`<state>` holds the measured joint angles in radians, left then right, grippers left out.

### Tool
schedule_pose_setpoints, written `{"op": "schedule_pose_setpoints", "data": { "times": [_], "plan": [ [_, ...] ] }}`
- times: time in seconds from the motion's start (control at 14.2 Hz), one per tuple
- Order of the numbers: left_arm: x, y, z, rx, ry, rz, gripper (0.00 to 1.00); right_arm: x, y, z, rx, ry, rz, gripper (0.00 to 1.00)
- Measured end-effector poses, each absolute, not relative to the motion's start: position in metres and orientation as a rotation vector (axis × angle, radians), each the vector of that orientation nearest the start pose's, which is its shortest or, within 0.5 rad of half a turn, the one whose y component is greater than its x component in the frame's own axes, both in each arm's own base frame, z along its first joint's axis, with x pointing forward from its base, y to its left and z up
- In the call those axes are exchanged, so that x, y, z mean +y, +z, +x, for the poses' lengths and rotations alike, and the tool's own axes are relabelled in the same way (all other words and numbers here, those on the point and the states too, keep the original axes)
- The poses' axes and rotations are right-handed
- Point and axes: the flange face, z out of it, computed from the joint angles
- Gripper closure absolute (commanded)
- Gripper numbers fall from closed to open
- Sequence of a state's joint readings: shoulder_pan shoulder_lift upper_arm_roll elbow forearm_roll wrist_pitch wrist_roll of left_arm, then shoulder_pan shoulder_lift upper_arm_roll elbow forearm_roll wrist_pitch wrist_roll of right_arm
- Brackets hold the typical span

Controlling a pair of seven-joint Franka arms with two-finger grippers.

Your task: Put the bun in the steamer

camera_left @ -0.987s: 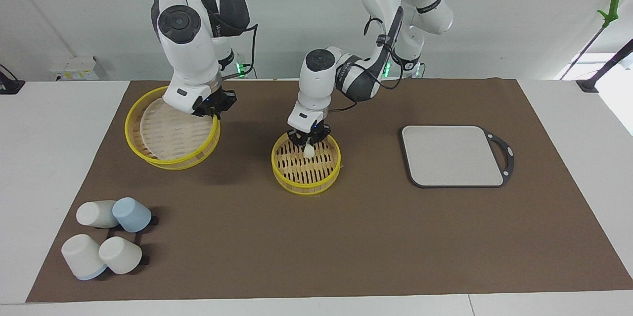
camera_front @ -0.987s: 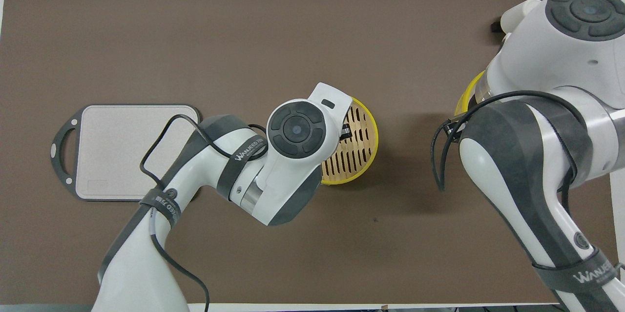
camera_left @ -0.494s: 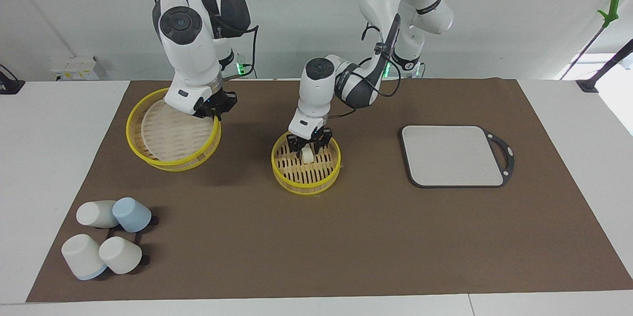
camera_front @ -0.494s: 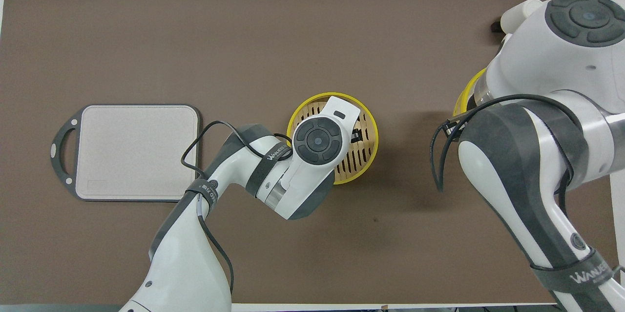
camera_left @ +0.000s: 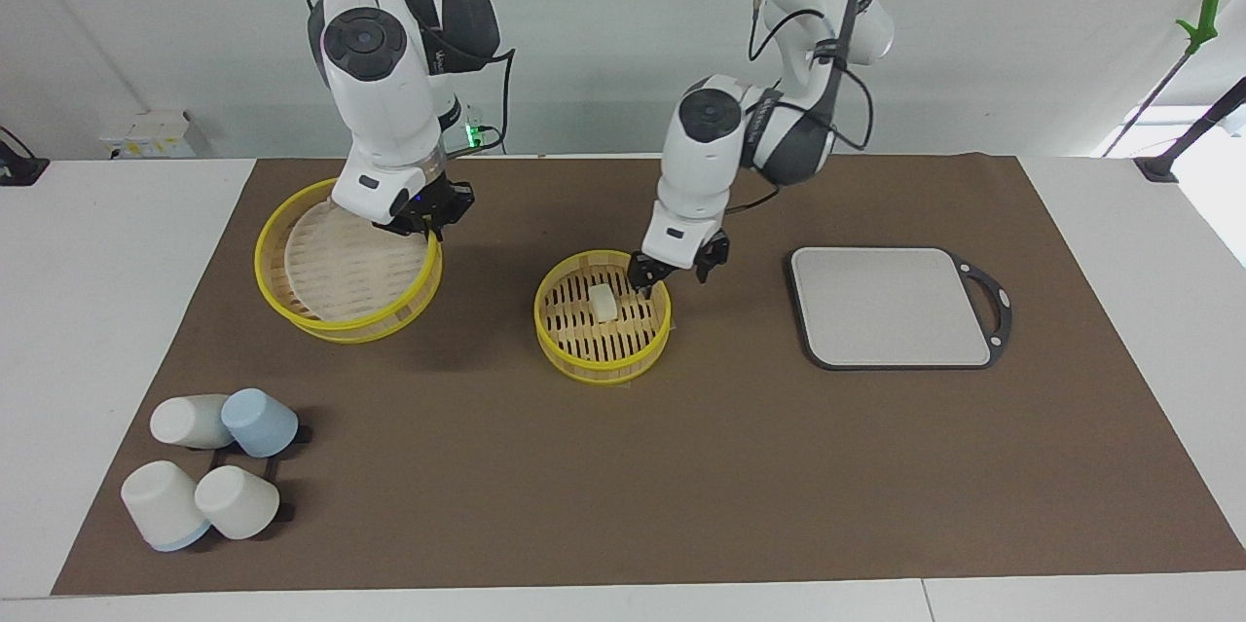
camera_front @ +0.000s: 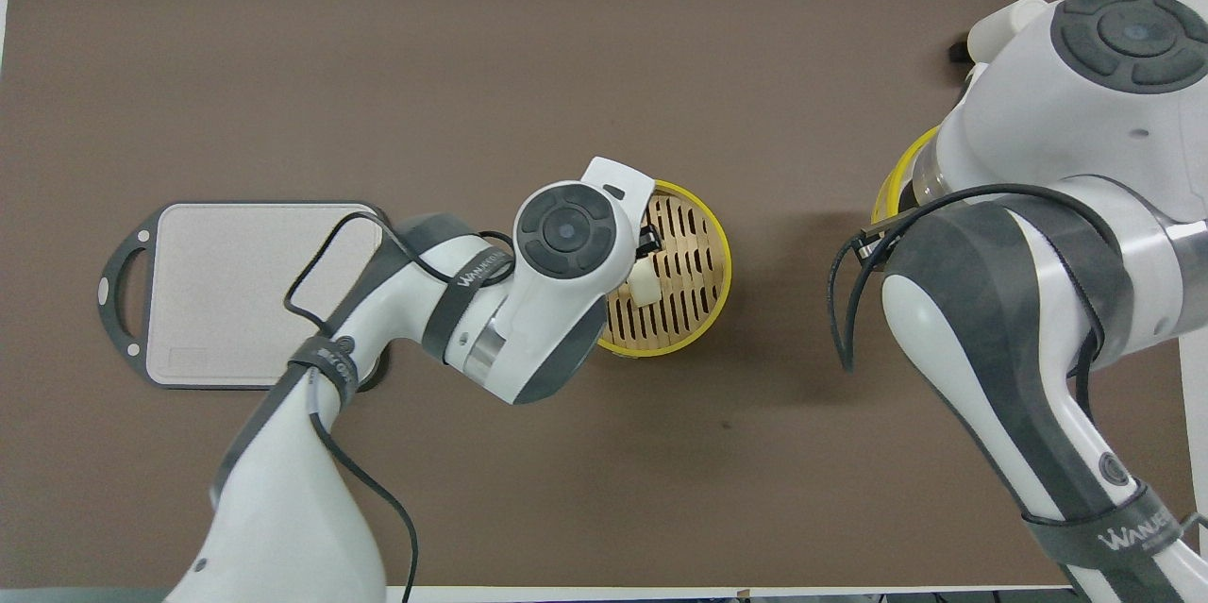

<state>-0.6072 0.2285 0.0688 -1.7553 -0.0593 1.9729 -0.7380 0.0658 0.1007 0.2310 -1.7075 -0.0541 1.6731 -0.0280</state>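
Two Franka arms work above a brown mat (camera_left: 623, 466) spread on a white table (camera_left: 97, 311). The bun (camera_left: 604, 302), a small cream-white lump, lies on the slatted bamboo floor of the steamer basket (camera_left: 560, 338), a round yellow-rimmed basket at the middle of the mat; in the overhead view the bun (camera_front: 645, 282) shows just clear of the left arm's wrist. The left gripper (camera_left: 678, 273) hangs over the basket's rim on the side toward the left arm's end of the table, its fingers spread and holding nothing, apart from the bun. The right gripper (camera_left: 425, 221) pinches the yellow rim of the steamer lid (camera_left: 331, 262), fingertips pressed together on it, and holds the lid tilted with its pale top up toward the right arm's end of the table; whether the lid's low edge touches the mat cannot be told. In the overhead view only a sliver of the lid's yellow rim (camera_front: 892, 192) shows past the right arm. A grey square cutting board (camera_left: 891, 306) with a dark handle lies flat toward the left arm's end, well apart from the basket. Four cups (camera_left: 209, 476), three white and one blue, lie tipped on a dark rack at the mat's corner farthest from the robots, toward the right arm's end.
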Motion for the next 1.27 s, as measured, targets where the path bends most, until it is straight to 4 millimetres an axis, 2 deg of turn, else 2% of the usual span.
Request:
{"op": "schedule_pose_setpoints", "data": {
  "times": [0.07,0.14,0.28,0.35,0.42,0.56,0.78,0.92,1.27],
  "plan": [
    [-0.286,0.459,0.541,-0.326,0.065,-3.148,0.00,0.192,0.513,0.552,-0.488,0.142,-3.136,1.00],
    [-0.246,0.482,0.549,-0.306,0.069,-3.155,0.00,0.242,0.511,0.540,-0.414,0.085,-3.140,1.00],
    [-0.180,0.517,0.552,-0.229,0.074,-3.170,0.00,0.350,0.497,0.503,-0.305,0.010,-3.125,1.00],
    [-0.153,0.530,0.551,-0.180,0.079,-3.176,0.00,0.386,0.486,0.492,-0.273,-0.020,-3.105,1.00],
    [-0.130,0.540,0.550,-0.128,0.081,-3.175,0.00,0.405,0.474,0.490,-0.248,-0.043,-3.086,1.00],
    [-0.093,0.557,0.544,-0.027,0.079,-3.165,0.00,0.410,0.450,0.506,-0.213,-0.063,-3.065,1.00],
    [-0.060,0.572,0.535,0.068,0.092,-3.162,0.00,0.412,0.428,0.521,-0.191,-0.081,-3.047,1.00],
    [-0.049,0.579,0.529,0.079,0.105,-3.163,0.00,0.417,0.420,0.523,-0.168,-0.096,-3.034,1.00],
    [-0.047,0.583,0.522,0.084,0.133,-3.161,0.00,0.437,0.405,0.519,-0.154,-0.128,-3.009,1.00]
  ]
}}
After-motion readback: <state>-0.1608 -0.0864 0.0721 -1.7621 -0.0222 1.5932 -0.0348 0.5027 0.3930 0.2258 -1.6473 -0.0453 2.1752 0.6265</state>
